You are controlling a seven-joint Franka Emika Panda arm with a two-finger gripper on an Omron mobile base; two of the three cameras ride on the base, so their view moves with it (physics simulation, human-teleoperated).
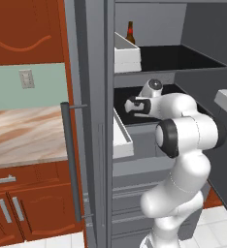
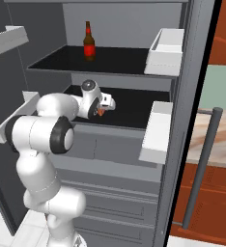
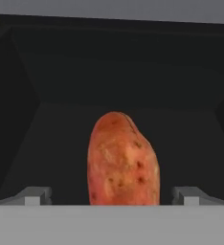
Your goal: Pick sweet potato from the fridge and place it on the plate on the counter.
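You are at the fridge (image 2: 192, 72), which stands open, with the arm reaching into its middle shelf (image 2: 129, 103). The counter (image 1: 23, 133) lies off to the left in the left base view, beyond the fridge's bar handle (image 1: 71, 160); that stretch of worktop shows no plate, so judge the placing end as still entirely ahead of you.

Nothing of the task is finished yet. The sweet potato (image 3: 123, 160) sits on the dark shelf floor, and in the hand view it stands centred between the two finger tips, with the gripper (image 3: 111, 196) just short of it or beginning to straddle it. The jaws are spread wide, with clear gaps on both sides of the sweet potato and no contact that you can see. What remains: close, lift, withdraw, carry, set down.

Room is tight above: the upper shelf (image 2: 110, 60), carrying a brown bottle (image 2: 89, 41), overhangs the hand. White door bins (image 2: 156, 130) flank the opening on the right, so back out straight.
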